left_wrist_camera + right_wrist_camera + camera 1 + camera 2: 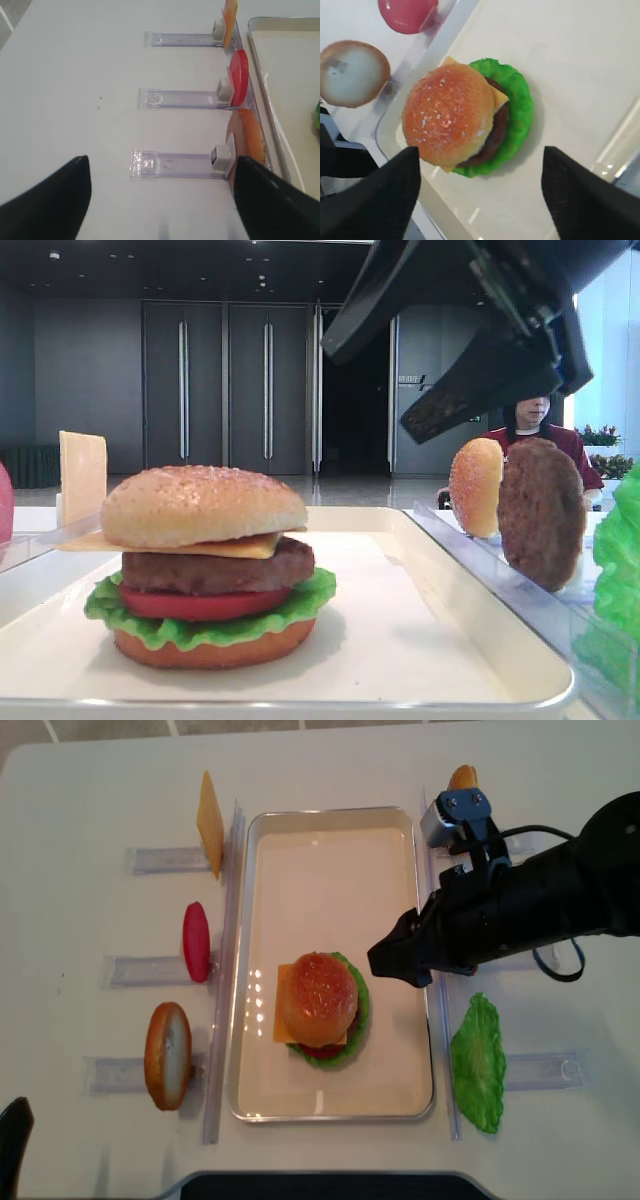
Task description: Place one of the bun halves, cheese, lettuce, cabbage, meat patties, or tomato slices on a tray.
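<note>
Your burger stack sits on the white tray [330, 850], in its near half: sesame bun top [318, 992] uppermost, then a cheese slice [268, 1008] poking out on the left, a meat patty [218, 568], a tomato slice [200, 603], ruffled lettuce [312, 592] and the flat bottom bun [215, 648] against the tray floor.

Your right gripper [398, 958] hangs above the tray's right side, just right of the stack, apart from it. In the wrist view its jaws stand spread wide with nothing between them, the bun top lying free below.

Your left gripper [160, 200] is over the bare desk [75, 75] at the left, its jaws released and holding nothing.

Along the tray's left edge you have clear racks [175, 164] holding, from far to near, a spare cheese slice [210, 822], a red tomato slice [196, 941] and a bun half [167, 1055], each standing on edge. On the right, a lettuce leaf [478, 1063] stands upright in the near rack. A bun [476, 486] and a patty [541, 512] stand upright in the right-hand racks.
</note>
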Tool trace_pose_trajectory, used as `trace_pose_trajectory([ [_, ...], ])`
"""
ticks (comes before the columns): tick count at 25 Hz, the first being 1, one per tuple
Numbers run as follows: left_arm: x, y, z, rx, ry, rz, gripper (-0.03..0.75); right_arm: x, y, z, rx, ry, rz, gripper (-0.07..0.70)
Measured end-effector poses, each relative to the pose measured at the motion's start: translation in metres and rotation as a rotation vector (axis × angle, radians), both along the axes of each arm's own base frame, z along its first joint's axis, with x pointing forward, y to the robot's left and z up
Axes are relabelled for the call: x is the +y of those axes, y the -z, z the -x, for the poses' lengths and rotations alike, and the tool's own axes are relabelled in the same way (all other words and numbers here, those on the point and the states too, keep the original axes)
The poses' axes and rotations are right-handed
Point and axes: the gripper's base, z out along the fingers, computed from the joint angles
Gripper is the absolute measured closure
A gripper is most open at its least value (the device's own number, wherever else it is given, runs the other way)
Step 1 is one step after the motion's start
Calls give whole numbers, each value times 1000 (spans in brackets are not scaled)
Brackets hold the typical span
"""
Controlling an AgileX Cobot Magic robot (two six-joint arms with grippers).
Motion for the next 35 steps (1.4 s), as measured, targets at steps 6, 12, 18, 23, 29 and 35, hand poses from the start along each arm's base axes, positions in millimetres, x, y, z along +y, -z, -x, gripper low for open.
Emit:
trace_pose_trajectory([
  [6, 0, 0, 0, 0, 0, 0, 24, -44, -30, 10, -88, 86, 161, 118],
  [12, 0, 0, 0, 0, 0, 0, 24, -103, -40, 9, -22, 297, 261, 118],
  [18, 0, 0, 0, 0, 0, 0, 24, -162, -35, 8, 98, 591, 377, 118],
  [23, 0, 0, 0, 0, 0, 0, 24, -188, -31, 12, 148, 739, 529, 118],
  [29, 0, 0, 0, 0, 0, 0, 24, -194, -29, 18, 187, 781, 644, 122],
  [35, 0, 0, 0, 0, 0, 0, 24, -187, -36, 28, 193, 754, 673, 125],
])
